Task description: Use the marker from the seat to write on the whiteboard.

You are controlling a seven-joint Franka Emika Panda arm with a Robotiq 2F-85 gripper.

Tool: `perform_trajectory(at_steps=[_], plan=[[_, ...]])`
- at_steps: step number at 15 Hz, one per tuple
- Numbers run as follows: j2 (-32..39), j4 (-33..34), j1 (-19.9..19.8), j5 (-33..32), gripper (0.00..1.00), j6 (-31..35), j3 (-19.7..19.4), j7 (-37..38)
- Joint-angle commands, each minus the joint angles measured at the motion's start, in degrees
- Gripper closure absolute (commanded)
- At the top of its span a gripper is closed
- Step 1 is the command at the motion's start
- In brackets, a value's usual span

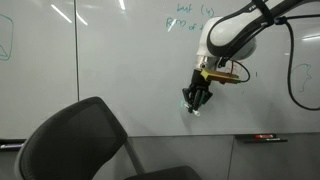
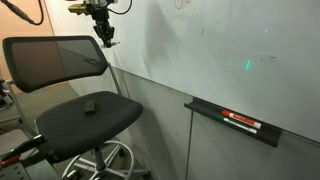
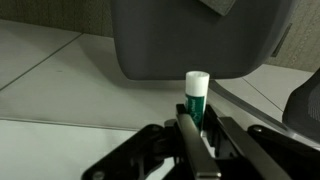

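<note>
My gripper (image 1: 197, 98) hangs in front of the whiteboard (image 1: 110, 60), above and to the right of the black seat (image 1: 80, 145). It is shut on the marker (image 3: 196, 95), a teal-green pen with a white end that sticks out past the fingers (image 3: 188, 150). In an exterior view the gripper (image 2: 103, 36) sits just above the seat's backrest (image 2: 55, 60), close to the whiteboard (image 2: 220, 50). Whether the marker's end (image 1: 194, 110) touches the board I cannot tell. Teal-green handwriting (image 1: 190, 20) stands higher up on the board.
A dark tray (image 2: 235, 122) on the board's lower edge holds red-and-dark items (image 2: 240, 121); it also shows as the tray (image 1: 262, 139). A small dark thing (image 2: 90, 103) lies on the seat cushion. A black cable (image 1: 295, 70) loops beside the arm.
</note>
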Motion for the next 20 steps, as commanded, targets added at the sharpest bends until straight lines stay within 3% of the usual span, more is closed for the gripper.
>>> perform_trajectory(at_steps=[1, 20], plan=[[3.2, 3.3, -1.1, -0.7, 0.94, 2.4, 1.1, -1.8], [16.6, 17.4, 0.4, -12.6, 0.94, 9.8, -5.3, 1.1]])
